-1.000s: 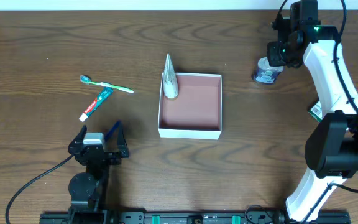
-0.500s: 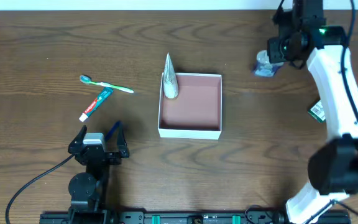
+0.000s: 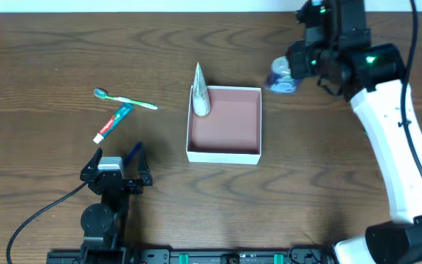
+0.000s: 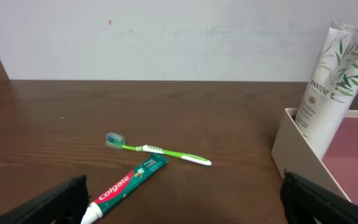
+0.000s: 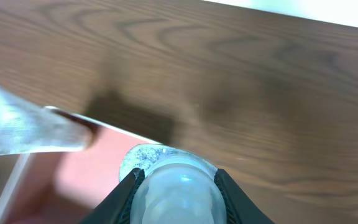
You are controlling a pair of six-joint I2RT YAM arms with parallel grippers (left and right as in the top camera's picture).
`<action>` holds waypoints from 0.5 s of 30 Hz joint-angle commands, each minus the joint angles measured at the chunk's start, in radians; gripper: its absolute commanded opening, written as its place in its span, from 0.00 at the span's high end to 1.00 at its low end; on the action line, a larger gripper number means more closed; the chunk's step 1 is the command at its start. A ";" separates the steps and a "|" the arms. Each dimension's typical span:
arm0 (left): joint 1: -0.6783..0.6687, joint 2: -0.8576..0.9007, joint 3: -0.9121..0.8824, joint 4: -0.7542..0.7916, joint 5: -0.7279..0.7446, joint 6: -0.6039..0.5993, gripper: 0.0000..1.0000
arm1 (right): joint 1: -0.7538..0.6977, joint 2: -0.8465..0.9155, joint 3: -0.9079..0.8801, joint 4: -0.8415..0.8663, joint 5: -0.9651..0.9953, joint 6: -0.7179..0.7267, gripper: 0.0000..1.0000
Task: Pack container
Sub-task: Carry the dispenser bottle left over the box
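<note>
The container [image 3: 223, 152] is a square white-walled box with a pinkish floor at the table's middle; its wall shows in the left wrist view [image 4: 297, 155]. A white Pantene tube [image 3: 199, 94] leans in its far-left corner and also shows in the left wrist view [image 4: 331, 81]. My right gripper [image 3: 290, 67] is shut on a small clear bottle with a blue label [image 3: 280, 76], held in the air just right of the box's far-right corner; the bottle shows at the bottom middle of the right wrist view [image 5: 174, 190]. My left gripper [image 3: 116, 163] is open and empty near the front left.
A green toothbrush [image 3: 126, 100] and a Colgate toothpaste tube [image 3: 113, 122] lie left of the box; both show in the left wrist view, toothbrush [image 4: 160, 150] and toothpaste [image 4: 129, 182]. A white wall runs along the table's far edge.
My right gripper lifted the clear bottle off the table at the far right and carried it left toward the box. The left arm has not moved.
</note>
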 commanded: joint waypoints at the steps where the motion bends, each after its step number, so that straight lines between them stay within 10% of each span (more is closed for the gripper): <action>1: 0.005 -0.005 -0.021 -0.037 -0.009 0.014 0.02 | 0.062 -0.048 0.014 0.011 -0.013 0.115 0.97; 15: 0.005 -0.005 -0.021 -0.037 -0.009 0.014 0.02 | 0.219 0.002 0.014 0.085 0.032 0.193 0.95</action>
